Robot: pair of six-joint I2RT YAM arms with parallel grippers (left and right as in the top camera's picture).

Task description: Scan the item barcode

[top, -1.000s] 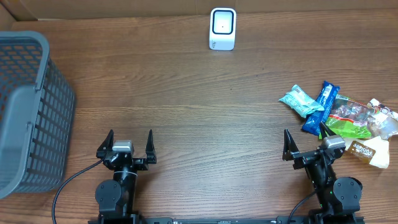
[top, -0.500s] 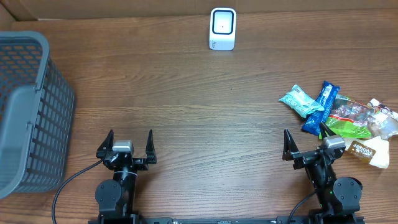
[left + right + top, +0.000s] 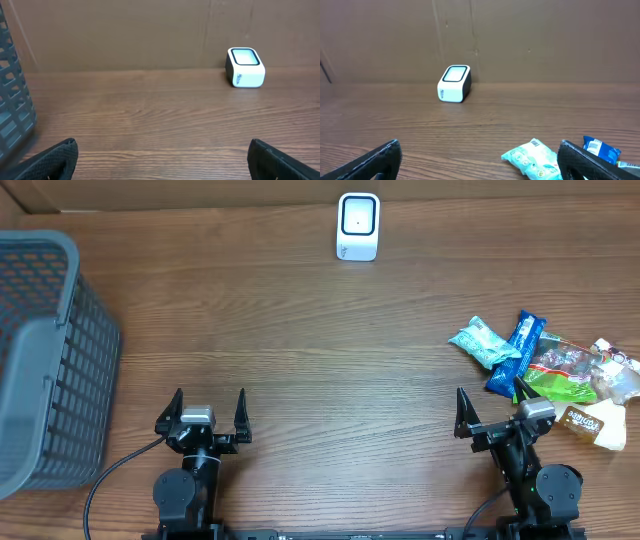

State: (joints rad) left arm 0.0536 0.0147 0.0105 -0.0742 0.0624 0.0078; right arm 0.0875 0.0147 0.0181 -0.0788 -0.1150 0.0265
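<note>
left gripper and right gripper rest with jaws apart and empty; print on the white scanner and snack packets is too small to read.

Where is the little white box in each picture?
Overhead: scanner at top, just right of middle.
Left wrist: scanner upper right.
Right wrist: scanner left of middle.
Shared landmark: cardboard wall just behind it.

White scanner, grey basket
</note>
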